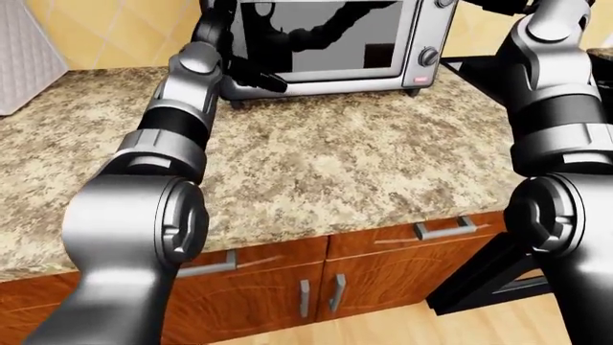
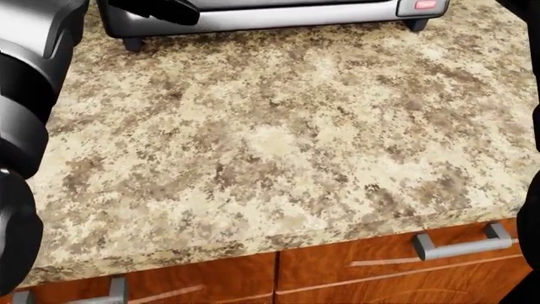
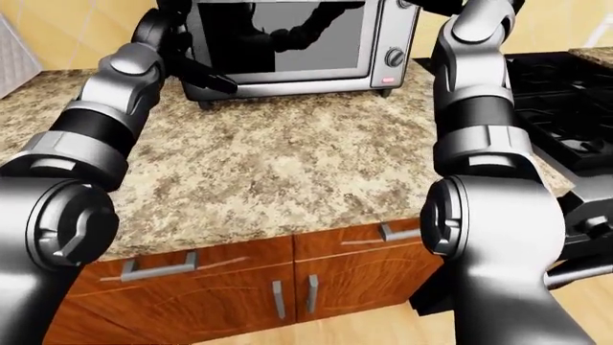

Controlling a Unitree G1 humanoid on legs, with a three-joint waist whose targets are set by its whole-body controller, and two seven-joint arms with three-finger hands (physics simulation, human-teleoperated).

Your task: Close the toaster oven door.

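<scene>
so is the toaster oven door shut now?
Looks shut: the door stands upright, flush with the toaster oven face, its glass reflecting the arms. The left hand sits at its lower-left corner.

The toaster oven (image 2: 261, 16) base is seen along the top edge, on the granite counter (image 2: 270, 145); a dark shape, possibly fingers (image 2: 164, 9), is pressed against its upper-left corner.

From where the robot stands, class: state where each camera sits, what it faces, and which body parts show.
Left-eye view: head-mounted, faces the toaster oven across the granite counter; both arms show.
Head view: head-mounted, tilted down at counter and drawer handle; left arm at its edge.
Right-eye view: same scene, adding the stove.
All share toaster oven and counter.
</scene>
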